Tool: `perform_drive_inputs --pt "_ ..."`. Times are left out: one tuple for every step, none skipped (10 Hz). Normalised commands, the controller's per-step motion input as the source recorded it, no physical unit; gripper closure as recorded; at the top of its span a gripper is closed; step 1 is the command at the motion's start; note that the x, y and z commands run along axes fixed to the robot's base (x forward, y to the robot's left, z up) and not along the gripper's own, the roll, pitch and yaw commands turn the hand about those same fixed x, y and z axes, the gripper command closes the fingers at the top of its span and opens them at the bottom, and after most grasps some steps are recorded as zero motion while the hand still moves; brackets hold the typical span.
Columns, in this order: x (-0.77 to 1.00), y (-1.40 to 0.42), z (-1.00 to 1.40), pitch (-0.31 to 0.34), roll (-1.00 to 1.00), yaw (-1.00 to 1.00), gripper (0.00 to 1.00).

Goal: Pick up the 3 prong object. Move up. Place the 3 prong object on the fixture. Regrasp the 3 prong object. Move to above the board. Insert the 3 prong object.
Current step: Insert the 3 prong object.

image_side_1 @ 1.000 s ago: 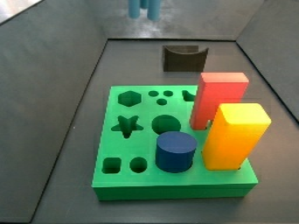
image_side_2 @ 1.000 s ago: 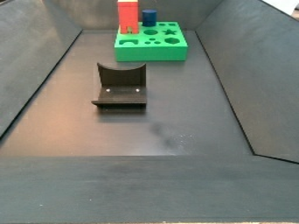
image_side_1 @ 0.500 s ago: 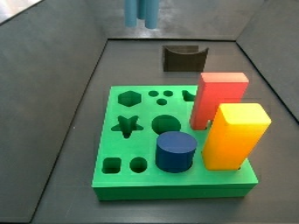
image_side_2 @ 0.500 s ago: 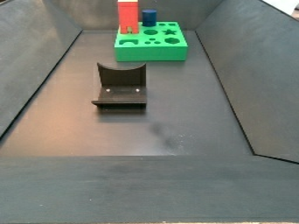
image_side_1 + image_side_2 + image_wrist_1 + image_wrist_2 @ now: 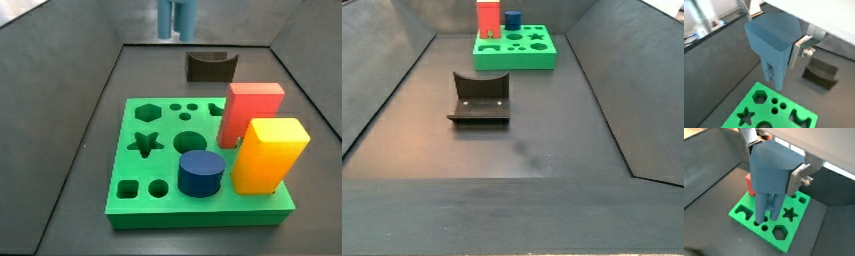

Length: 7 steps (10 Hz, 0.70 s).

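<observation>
In both wrist views my gripper [image 5: 776, 30] [image 5: 775, 159] is shut on the steel-blue 3 prong object [image 5: 771, 42] [image 5: 773, 175], one silver finger [image 5: 799, 50] [image 5: 797, 178] flat against each side. Its prongs hang downward over the green board [image 5: 767, 107] [image 5: 747, 215]. In a side view only the prongs of the 3 prong object [image 5: 177, 18] show at the top edge, above and in front of the dark fixture [image 5: 210, 66] [image 5: 478, 98] [image 5: 821, 72]; the gripper itself is cut off there. The fixture stands bare on the floor, apart from the board [image 5: 147, 150] [image 5: 516, 52].
On the board stand a red block [image 5: 250, 110] [image 5: 486, 17] [image 5: 749, 183], a yellow block [image 5: 270, 152] and a dark blue cylinder [image 5: 201, 172] [image 5: 512, 18]. Star, hexagon and round holes are open on its other half. Sloping dark walls enclose the floor.
In the side view the hanging prongs have shifted a little to the right and reach further down into the picture. The blocks, board and fixture have not moved.
</observation>
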Motion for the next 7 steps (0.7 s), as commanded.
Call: perform_drive_inputs --pt "0.05 0.00 -0.29 0.000 -0.11 -0.96 1.00" --pt "0.03 0.00 -0.28 -0.006 -0.11 -0.96 1.00" --pt "0.01 0.00 -0.29 -0.009 -0.11 -0.96 1.00" --pt "0.00 0.00 -0.28 -0.027 -0.12 -0.95 1.00" --pt "0.00 0.00 -0.23 -0.080 -0.17 -0.90 1.00" --pt "0.00 0.00 -0.22 -0.093 -0.18 -0.88 1.00" --pt "0.00 -0.01 -0.23 -0.090 -0.17 -0.89 1.00"
